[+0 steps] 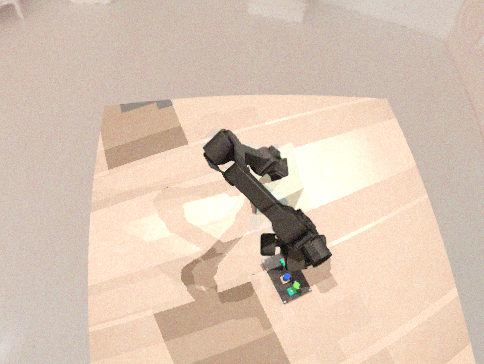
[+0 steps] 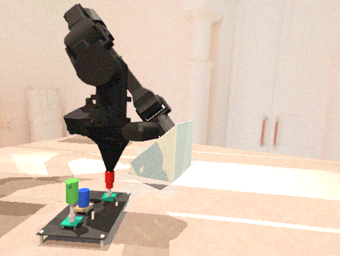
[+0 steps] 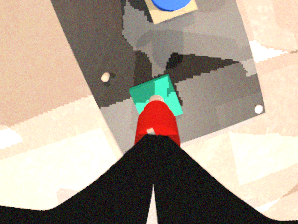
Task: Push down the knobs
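The black circuit board (image 1: 304, 286) (image 2: 112, 214) (image 3: 220, 105) stands on short legs. My gripper (image 2: 110, 171) (image 3: 155, 145) is shut, with its tips at the top of the red knob (image 2: 109, 179) (image 3: 157, 120); in the top view the arm hides the tips. The red knob is upright, with bare shaft below it, above a teal potentiometer (image 2: 109, 197) (image 3: 172, 97). The green knob (image 1: 296, 285) (image 2: 72, 191) is high on its shaft above another teal potentiometer (image 1: 292, 291) (image 2: 72, 221). The blue knob (image 1: 286, 276) (image 2: 83, 197) (image 3: 171, 3) sits low at its tan potentiometer (image 2: 83, 208) (image 3: 175, 15).
A pale green wedge-shaped block (image 2: 154, 160) stands on the table (image 2: 228, 197) behind and right of the board. Small pale posts (image 2: 93, 215) (image 3: 105, 77) rise from the board. The green and blue knobs stand close together.
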